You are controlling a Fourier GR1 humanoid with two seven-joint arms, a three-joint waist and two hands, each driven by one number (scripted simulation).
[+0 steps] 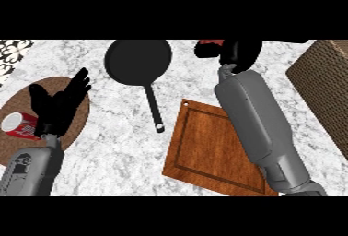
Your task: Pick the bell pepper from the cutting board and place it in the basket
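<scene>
The white-and-grey marbled stone surface [122,152] fills the view and carries everything else. At the right edge stands the brown woven basket [326,87], only part of it in view, its wall running down the right side. Below the middle lies the reddish-brown rectangular wooden cutting board [207,147], turned at a slant, a small hole near its upper left corner; its top is bare, and the right forearm crosses over its right side. At the left lies a round brown woven placemat [81,124], partly covered by the left hand and forearm. Near the top sits a black round frying pan [138,60], its thin handle pointing down toward the board and ending just beside the board's upper left corner. On the placemat's left part stands a red-and-white cup [19,125], upright with its round white top facing up.

The right hand [238,53] is raised at the top of the view, between the pan and the basket, its black fingers curled round the red bell pepper [211,46], of which only a red part shows at the hand's left. The pepper is off the board and well apart from the basket's wall. The left hand [61,103] rests over the placemat, fingers straight and spread, touching nothing I can make out.
</scene>
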